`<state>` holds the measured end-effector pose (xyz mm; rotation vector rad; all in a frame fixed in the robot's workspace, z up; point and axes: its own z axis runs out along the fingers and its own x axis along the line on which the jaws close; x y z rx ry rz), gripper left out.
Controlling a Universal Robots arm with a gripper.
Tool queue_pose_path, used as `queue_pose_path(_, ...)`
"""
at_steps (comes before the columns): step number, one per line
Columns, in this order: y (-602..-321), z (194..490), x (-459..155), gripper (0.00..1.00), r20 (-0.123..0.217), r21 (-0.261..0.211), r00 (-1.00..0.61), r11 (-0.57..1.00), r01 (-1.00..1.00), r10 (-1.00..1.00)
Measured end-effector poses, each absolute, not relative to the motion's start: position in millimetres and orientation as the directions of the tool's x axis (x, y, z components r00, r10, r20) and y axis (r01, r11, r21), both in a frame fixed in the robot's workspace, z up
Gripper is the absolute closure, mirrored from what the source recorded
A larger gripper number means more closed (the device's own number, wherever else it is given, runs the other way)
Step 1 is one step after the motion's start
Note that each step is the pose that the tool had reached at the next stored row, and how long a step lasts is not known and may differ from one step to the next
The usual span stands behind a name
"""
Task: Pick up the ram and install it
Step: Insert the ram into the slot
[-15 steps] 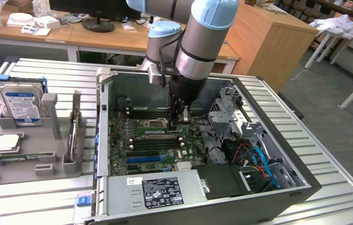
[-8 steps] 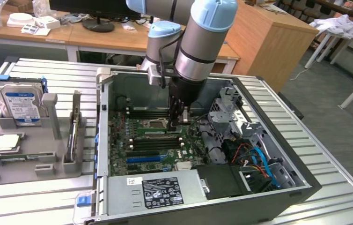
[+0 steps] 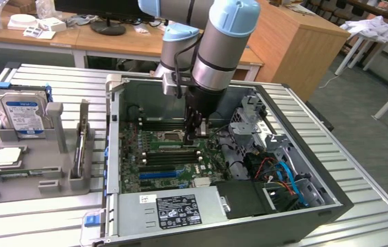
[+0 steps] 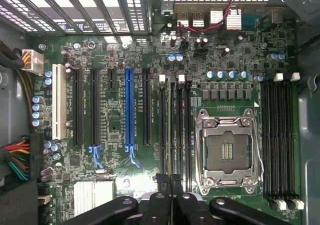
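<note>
Grey tray (image 3: 15,154) at 9 o'clock on the slatted tabletop (image 3: 36,221) carries a hard drive (image 3: 21,110) at its 12 o'clock. Inside the open computer case (image 3: 317,203) at centre, the end effector (image 3: 192,136) is pinched nearly closed on the ram (image 4: 170,130), held edge-on along the memory slots just beside the CPU socket (image 4: 227,150).

Robotics lab: robot arm (image 3: 218,51), open PC case (image 3: 283,225)
</note>
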<state>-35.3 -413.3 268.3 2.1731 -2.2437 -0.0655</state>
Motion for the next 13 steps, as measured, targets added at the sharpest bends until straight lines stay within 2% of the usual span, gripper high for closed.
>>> queue_pose_path(13, -413.3, 262.6, -35.3, 0.88, -0.017, 0.042, -0.032, 0.032, -0.999, -0.999)
